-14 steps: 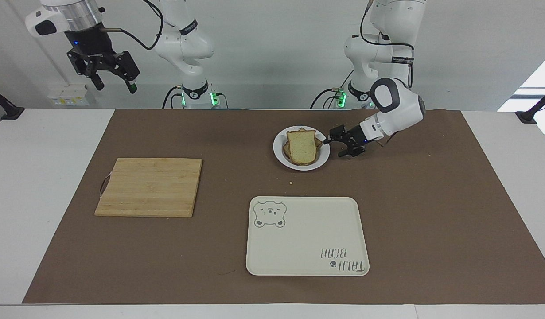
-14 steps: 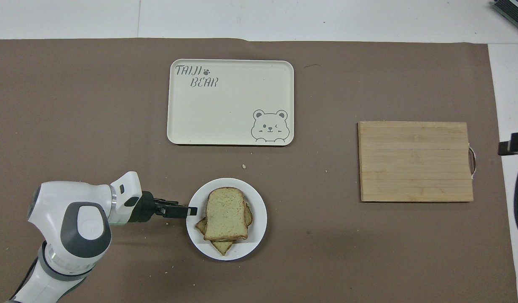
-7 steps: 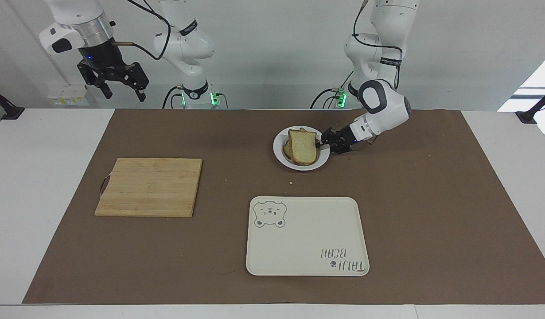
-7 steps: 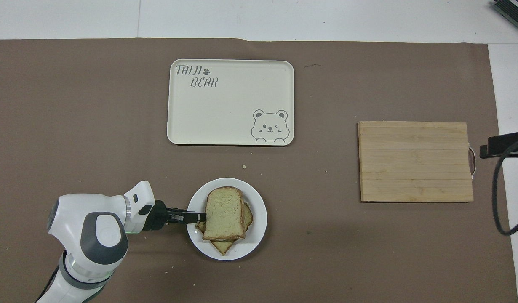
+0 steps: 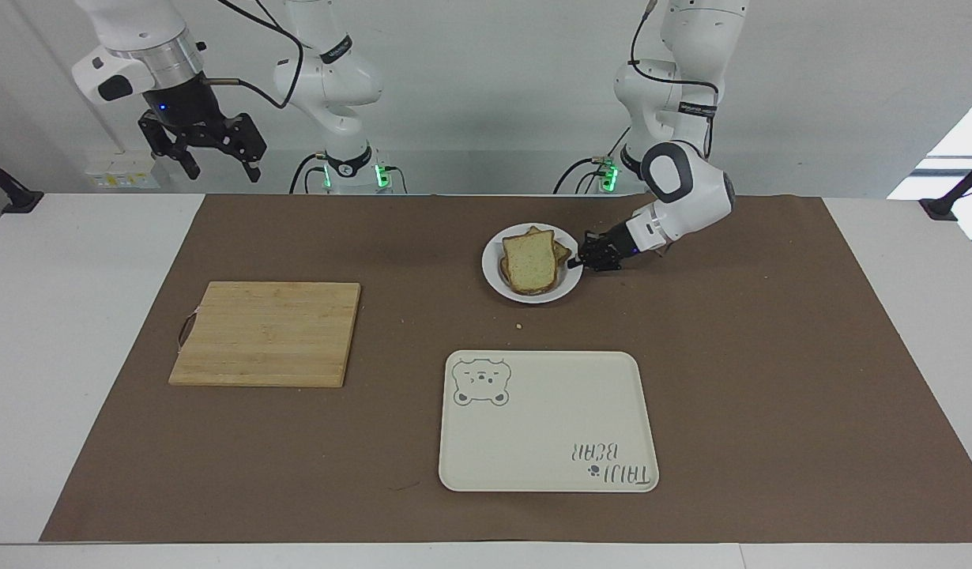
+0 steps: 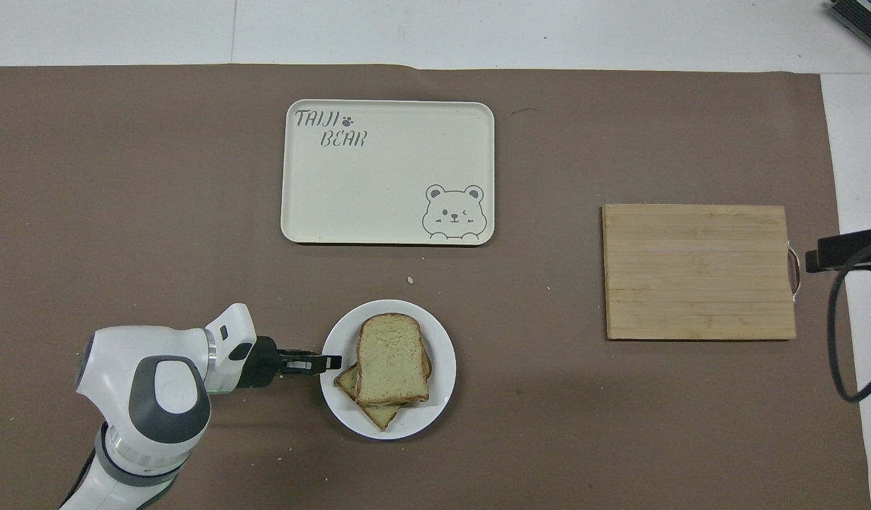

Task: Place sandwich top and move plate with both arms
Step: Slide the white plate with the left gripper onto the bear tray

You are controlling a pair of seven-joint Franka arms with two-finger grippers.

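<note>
Facing view, upper left of frame: right gripper (image 5: 215, 162) hung in the air w/ fingers spread apart, nothing in it. It had dropped a bit lower vs a sec ago and sat over the bare table edge, so that arm was waiting.

Mid-left: rectangular pale bamboo cutting board (image 5: 266, 333), unchanged.

Lower centre: cream rectangular tray (image 5: 533, 442), nothing on it. It carried a bear-face drawing & the words "TAIJI BEAR" w/ a small paw mark, upside-down in this view and upright in the overhead view.

Above it, centre frame: small round white plate (image 5: 492, 273) had slid slightly toward the right arm's end of the table. The pale speckled bread slice, i.e. the sandwich top (image 5: 528, 263), lay on the other bread on that plate, so placing looked done.

Just right of the plate: left gripper (image 5: 582, 259) was low at the rim, drawn back a little from over the bread. Clamped on the rim or released, couldn't tell. Judgement: plate-moving step was starting, w/ the right arm yet to join
</note>
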